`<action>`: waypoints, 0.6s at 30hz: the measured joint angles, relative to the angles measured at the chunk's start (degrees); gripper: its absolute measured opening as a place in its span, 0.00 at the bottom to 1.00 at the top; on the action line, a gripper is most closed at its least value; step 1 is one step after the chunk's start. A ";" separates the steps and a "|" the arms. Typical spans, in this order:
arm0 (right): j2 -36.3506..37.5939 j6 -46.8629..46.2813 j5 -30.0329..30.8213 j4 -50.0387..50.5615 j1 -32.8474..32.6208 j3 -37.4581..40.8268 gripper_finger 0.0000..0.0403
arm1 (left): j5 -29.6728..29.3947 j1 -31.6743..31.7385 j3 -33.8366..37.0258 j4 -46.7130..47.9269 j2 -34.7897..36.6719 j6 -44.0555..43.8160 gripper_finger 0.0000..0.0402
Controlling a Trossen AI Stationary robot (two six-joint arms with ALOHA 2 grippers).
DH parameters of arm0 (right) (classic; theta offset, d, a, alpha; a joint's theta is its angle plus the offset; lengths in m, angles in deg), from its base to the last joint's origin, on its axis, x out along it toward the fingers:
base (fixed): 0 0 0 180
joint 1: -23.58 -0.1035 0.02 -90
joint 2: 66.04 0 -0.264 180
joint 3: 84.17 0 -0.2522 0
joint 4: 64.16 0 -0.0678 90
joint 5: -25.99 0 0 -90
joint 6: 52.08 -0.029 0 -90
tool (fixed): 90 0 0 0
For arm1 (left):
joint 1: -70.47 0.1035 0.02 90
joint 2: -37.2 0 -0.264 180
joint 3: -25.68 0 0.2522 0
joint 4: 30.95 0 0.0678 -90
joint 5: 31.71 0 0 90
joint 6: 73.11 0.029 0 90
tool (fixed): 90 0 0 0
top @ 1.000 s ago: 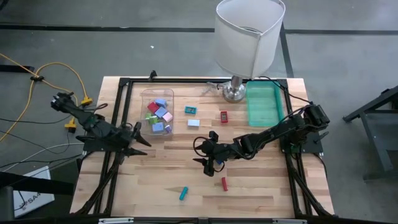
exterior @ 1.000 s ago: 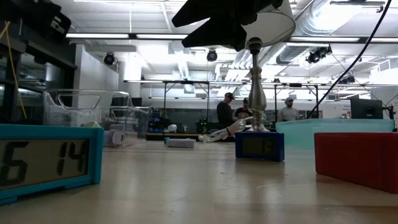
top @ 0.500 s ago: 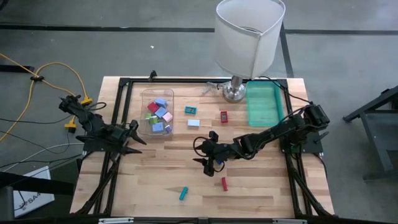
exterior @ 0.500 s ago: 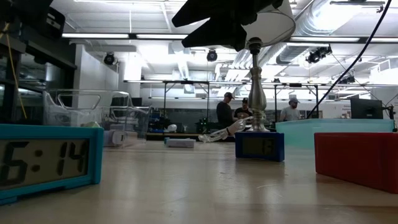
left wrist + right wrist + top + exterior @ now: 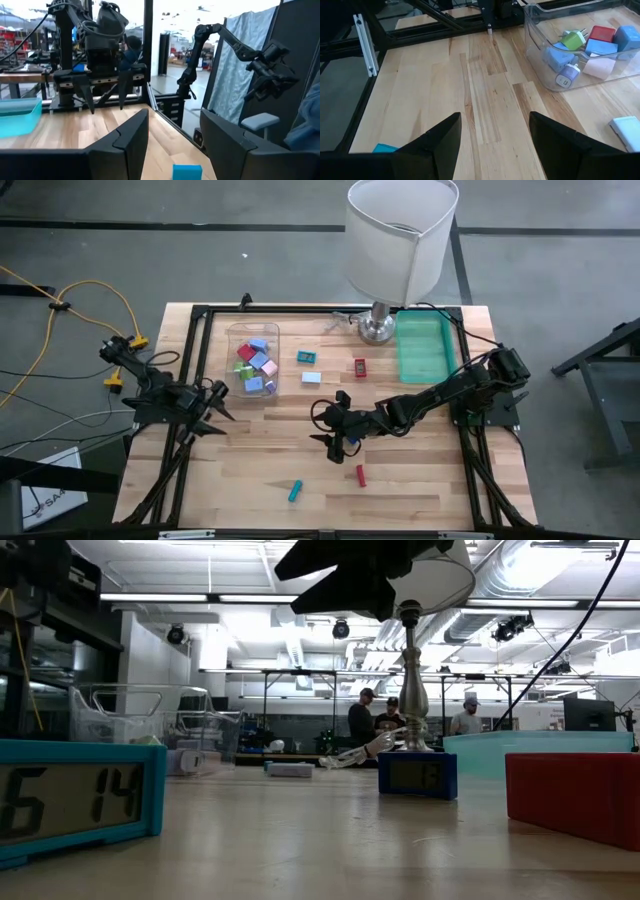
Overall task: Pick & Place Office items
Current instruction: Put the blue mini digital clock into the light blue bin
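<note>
Several small office items lie in a clear bin at the far left of the table; the right wrist view shows the bin's blue, red, green and pink pieces. Loose pieces rest flat on the wood: a light blue one, a white-blue one, two red ones and a teal one. My right gripper hangs open above the table's middle, over bare wood. My left gripper stands open by the left edge, nothing between its fingers.
A big white-shaded lamp stands at the far edge, a teal tray beside it on the right. A black frame borders the table. At table height a teal clock, a dark blue clock and a red block show.
My left arm has folded back toward its base at the table's left edge. Its gripper has kept about the same height, drawn slightly toward that edge and tipped up to about level. It stays open.
</note>
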 joint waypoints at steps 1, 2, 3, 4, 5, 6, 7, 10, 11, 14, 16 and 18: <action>0.00 0.00 0.00 -0.01 0.00 0.00 0.55 | 0.15 0.04 0.79 -1.29 0.00 0.01 0.43; 0.00 0.00 0.00 0.00 0.00 0.00 0.55 | 0.15 0.04 1.61 -2.49 0.00 0.03 0.43; 0.00 0.00 0.00 0.00 0.00 0.00 0.55 | 0.20 0.03 2.24 -3.27 0.01 -0.01 0.43; 0.00 0.00 -0.02 0.00 0.00 0.00 0.55 | 0.29 0.04 2.56 -3.94 -0.01 0.03 0.43; 0.00 0.00 -0.02 0.00 0.00 0.00 0.55 | 0.39 0.02 2.80 -4.77 -0.05 -0.06 0.43; 0.00 0.00 -0.01 -0.01 0.00 0.00 0.55 | 0.40 0.02 2.89 -4.70 0.02 -0.17 0.43; 0.00 0.00 -0.02 0.00 0.00 0.00 0.55 | 0.43 0.03 2.94 -4.78 0.04 -0.17 0.43; 0.00 0.00 -0.02 -0.04 0.00 0.00 0.55 | 1.05 0.02 3.01 -4.05 -0.02 -0.16 0.43; 0.00 0.00 -0.01 -0.04 0.00 0.00 0.55 | 1.77 0.03 3.01 -3.62 0.00 -0.14 0.43; 0.00 0.00 -0.01 -0.02 0.00 0.00 0.55 | 2.61 0.02 3.08 -1.49 0.00 -0.41 0.43; 0.00 0.00 -0.02 -0.02 0.00 0.00 0.55 | 2.77 0.02 3.12 0.22 0.00 -1.38 0.43; 0.00 0.00 -0.02 -0.02 0.00 0.00 0.55 | 2.75 0.02 3.16 2.34 0.00 -2.23 0.43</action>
